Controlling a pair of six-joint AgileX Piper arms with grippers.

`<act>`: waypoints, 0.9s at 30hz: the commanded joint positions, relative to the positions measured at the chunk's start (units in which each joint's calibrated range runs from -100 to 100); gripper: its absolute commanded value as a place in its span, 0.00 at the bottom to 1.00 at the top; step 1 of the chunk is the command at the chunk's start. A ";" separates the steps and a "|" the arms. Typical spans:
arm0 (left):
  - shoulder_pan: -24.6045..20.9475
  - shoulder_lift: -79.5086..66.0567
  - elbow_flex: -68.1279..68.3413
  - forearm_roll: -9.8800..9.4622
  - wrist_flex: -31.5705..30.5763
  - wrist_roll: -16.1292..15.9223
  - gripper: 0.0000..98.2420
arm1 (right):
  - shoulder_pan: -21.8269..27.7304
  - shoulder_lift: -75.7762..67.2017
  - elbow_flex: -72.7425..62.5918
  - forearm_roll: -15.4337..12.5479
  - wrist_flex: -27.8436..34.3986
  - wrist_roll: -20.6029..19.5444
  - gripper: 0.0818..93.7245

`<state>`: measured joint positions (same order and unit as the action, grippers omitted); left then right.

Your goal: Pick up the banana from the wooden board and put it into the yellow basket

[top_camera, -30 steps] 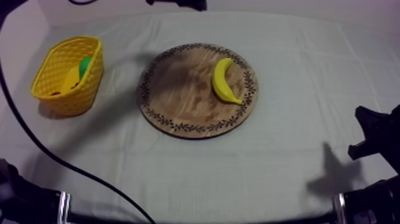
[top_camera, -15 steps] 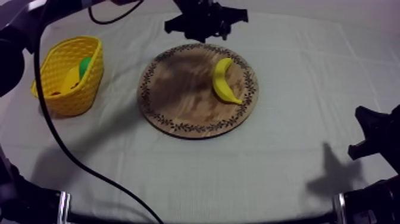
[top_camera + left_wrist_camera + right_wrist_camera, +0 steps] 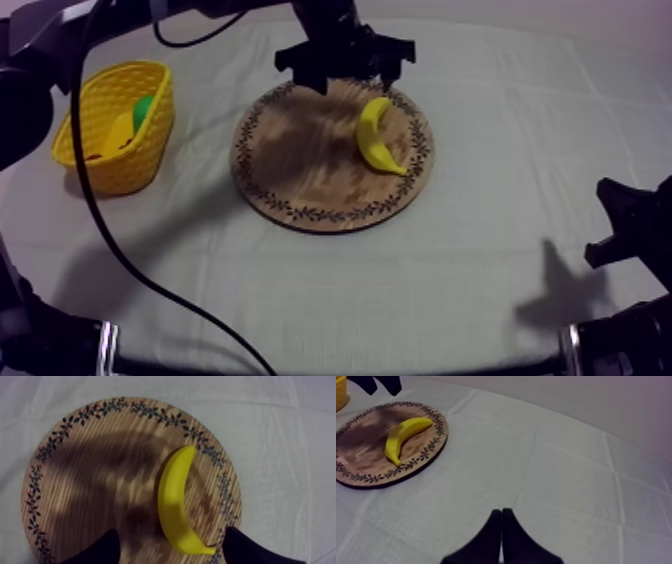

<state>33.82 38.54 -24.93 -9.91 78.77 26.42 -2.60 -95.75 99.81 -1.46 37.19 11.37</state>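
- Yellow, smooth, curved banana [image 3: 377,137] lies on the grained round wooden board [image 3: 300,160], near its patterned rim
- Left pincer [image 3: 346,72] hovers over the board's far edge, black fingers wide apart, gripping nothing
- Latticed yellow basket [image 3: 150,140] stands apart from the board, bare cloth worktop [image 3: 200,215] between
- Right pincer [image 3: 501,526] closed to a narrow wedge over open cloth

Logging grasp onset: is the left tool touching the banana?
Apart. In the left wrist view the open left tool straddles one end of the banana, with wooden board showing between it and each finger.
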 commanded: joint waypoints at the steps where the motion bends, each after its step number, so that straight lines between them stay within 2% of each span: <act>1: 0.03 0.43 -0.13 0.14 0.35 -0.12 0.79 | 0.00 0.00 -0.03 0.02 -0.01 -0.01 0.00; 12: 0.38 5.38 -2.49 0.72 1.02 -0.98 0.79 | 0.00 0.00 -0.03 0.02 -0.01 -0.01 0.00; 27: 0.81 15.71 -12.66 0.78 2.86 -1.29 0.77 | 0.00 0.00 -0.03 0.02 -0.01 -0.01 0.00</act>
<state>34.61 53.60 -37.03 -9.08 81.55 25.11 -2.60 -95.75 99.81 -1.46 37.19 11.37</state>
